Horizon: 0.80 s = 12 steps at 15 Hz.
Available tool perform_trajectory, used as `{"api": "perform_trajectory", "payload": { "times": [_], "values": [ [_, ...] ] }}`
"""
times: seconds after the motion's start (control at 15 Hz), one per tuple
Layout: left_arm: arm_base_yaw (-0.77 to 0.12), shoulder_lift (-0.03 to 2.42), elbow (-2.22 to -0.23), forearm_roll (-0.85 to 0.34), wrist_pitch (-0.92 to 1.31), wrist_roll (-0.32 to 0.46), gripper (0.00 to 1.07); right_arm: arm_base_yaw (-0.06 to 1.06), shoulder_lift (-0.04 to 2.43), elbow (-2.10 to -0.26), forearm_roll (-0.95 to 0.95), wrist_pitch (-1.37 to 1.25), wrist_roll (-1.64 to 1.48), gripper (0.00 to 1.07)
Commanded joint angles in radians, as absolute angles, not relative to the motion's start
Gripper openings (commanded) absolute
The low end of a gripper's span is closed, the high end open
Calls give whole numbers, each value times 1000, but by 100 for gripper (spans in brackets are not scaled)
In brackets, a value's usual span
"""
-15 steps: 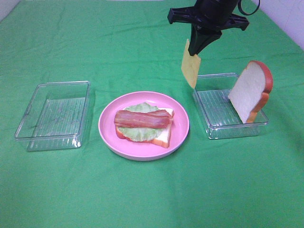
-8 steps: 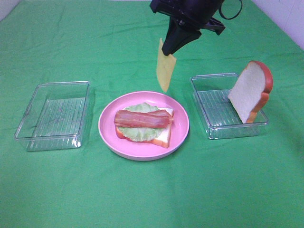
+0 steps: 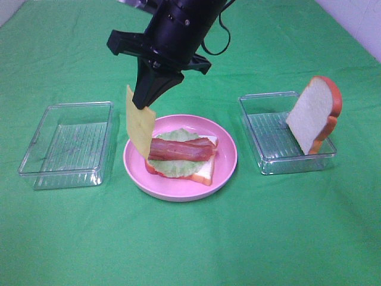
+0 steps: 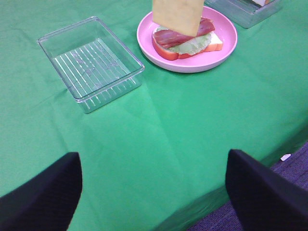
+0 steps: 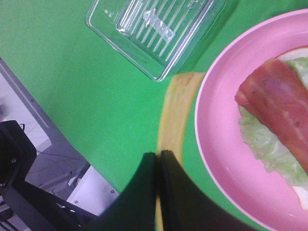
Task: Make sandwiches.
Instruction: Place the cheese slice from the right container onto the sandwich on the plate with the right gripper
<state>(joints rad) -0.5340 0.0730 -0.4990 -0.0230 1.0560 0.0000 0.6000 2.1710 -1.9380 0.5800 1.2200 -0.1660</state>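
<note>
Green cloth covers the whole surface [image 3: 190, 250] on which you are working. Two clear ribbed trays stand on it: the left tray [image 3: 68, 145] is empty, and the right tray [image 3: 271, 143] carries one white bread slice [image 3: 312, 113] leaning upright against its right wall. Between the trays stands the round pink plate [image 3: 226, 164]. On it lies the part-built sandwich: a lower bread slice [image 3: 205, 173], a lettuce leaf [image 3: 175, 168] and bacon strips [image 3: 181, 149] laid across the top.

The right arm reaches across the middle from the far side and hangs above the plate's left rim. Its right gripper [image 3: 144, 102] is clenched on the upper edge of the thin yellow cheese square [image 3: 140, 128]. The square hangs nearly vertical, its lower corner close to the left end of the bacon; you cannot tell from these views whether it touches.

Risks from this position, as a judgement:
- If you release now, the cheese hangs over the plate rim, not the stack. It can drop edge-first and land on the plate or on the cloth.
- If you lower without tilting, the thin sheet can buckle against the bacon or push the strips off the lettuce.
- If you release only partly, the thin sheet may cling to one pad.

The left gripper [image 4: 154, 192] is parked near the surface edge, well apart from the plate, jaws spread wide and holding nothing.
</note>
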Motion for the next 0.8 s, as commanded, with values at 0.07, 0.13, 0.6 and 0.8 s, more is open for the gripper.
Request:
{"api": "perform_trajectory", "payload": {
  "times": [0.07, 0.13, 0.6, 0.8],
  "values": [
    [-542, 68, -499, -31, 1045, 0, 78, 599, 2216, -1937, 581, 1223, -176, 0],
    [-542, 68, -499, -31, 1045, 0, 78, 599, 2235, -1937, 562, 1213, -176, 0],
    [-542, 68, -499, -31, 1045, 0, 78, 598, 2254, -1938, 275, 1156, 0, 0],
    [-542, 68, -499, -31, 1045, 0, 78, 598, 2254, -1938, 212, 1154, 44, 0]
  ]
}}
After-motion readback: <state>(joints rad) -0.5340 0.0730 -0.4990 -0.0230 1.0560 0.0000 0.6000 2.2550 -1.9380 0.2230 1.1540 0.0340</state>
